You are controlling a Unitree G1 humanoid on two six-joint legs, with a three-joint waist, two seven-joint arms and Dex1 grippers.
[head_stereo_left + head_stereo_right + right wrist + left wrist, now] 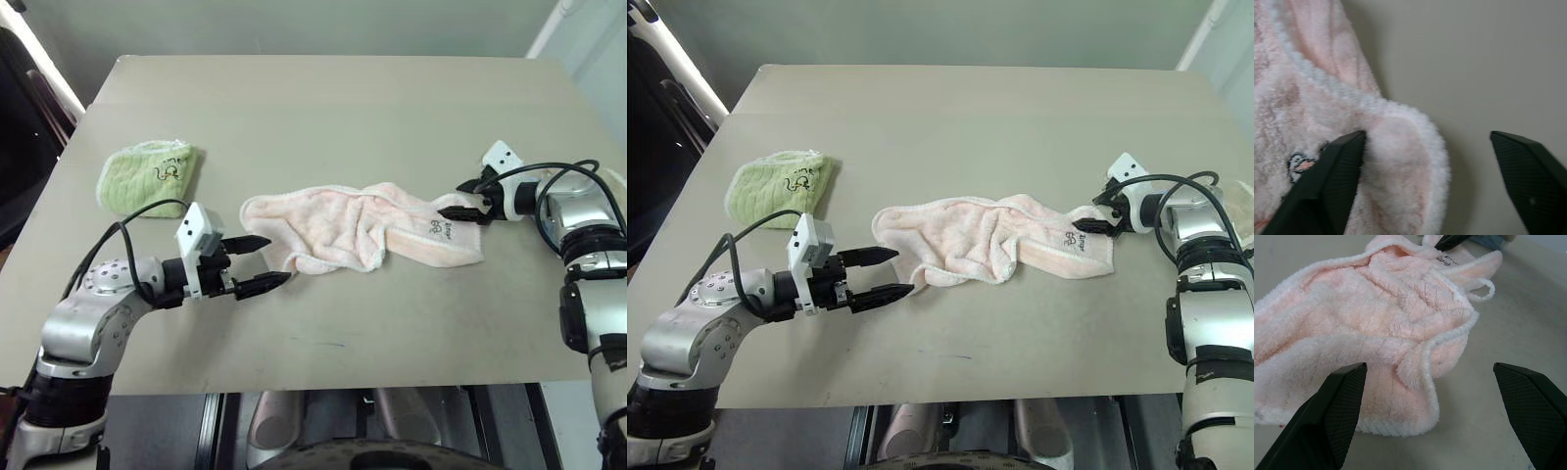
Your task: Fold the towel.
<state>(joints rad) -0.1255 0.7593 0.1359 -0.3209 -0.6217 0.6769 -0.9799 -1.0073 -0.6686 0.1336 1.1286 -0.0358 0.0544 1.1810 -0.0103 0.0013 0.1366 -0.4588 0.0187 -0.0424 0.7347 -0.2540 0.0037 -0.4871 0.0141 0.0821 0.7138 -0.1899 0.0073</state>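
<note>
While the table (323,117) carries a light green towel (149,176) near its left side, the pale pink towel (353,230) lies crumpled across the middle. Just beside the towel's left end, the left gripper (263,262) hovers with fingers spread wide, holding nothing. At the towel's right corner, the right gripper (464,207) stands parted, one finger (1327,186) against the fluffy edge, nothing pinched.

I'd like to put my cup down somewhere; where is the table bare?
The far half of the table, beyond the pink towel and green towel, is bare. So is the near strip by the table's front edge. The middle is crowded: both pincers flank the pink towel.
</note>
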